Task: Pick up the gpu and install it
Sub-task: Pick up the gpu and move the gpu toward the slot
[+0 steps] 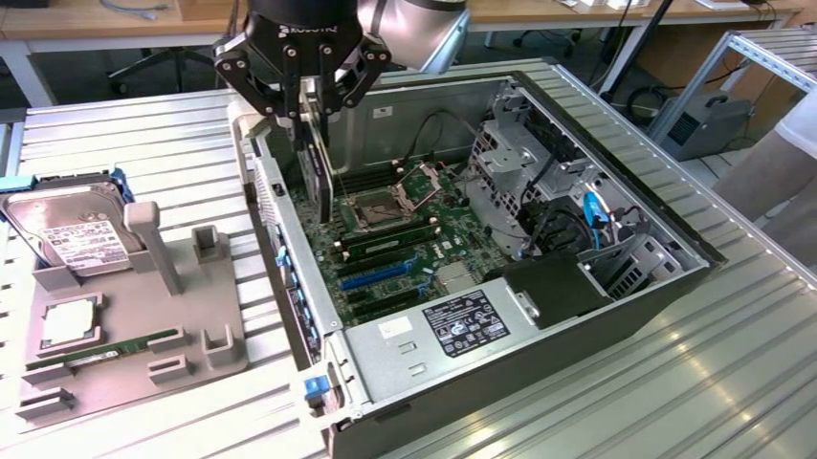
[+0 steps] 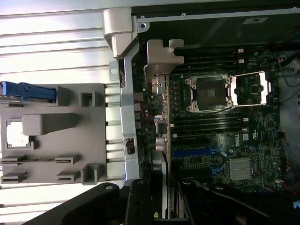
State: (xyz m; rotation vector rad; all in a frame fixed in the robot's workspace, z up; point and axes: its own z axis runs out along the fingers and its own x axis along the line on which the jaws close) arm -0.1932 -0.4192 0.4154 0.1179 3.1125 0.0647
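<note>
Exterior view: my gripper (image 1: 306, 103) is clenched on the upper edge of the gpu (image 1: 320, 167), holding it upright over the motherboard (image 1: 389, 258) inside the open computer case (image 1: 511, 382).

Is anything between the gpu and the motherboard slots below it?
Nothing visible. The tool holds the gpu upright over the motherboard, close to the case wall; the blue slot lies bare.

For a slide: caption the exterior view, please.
Gripper holds the gpu on edge over the motherboard inside the open case.
</note>
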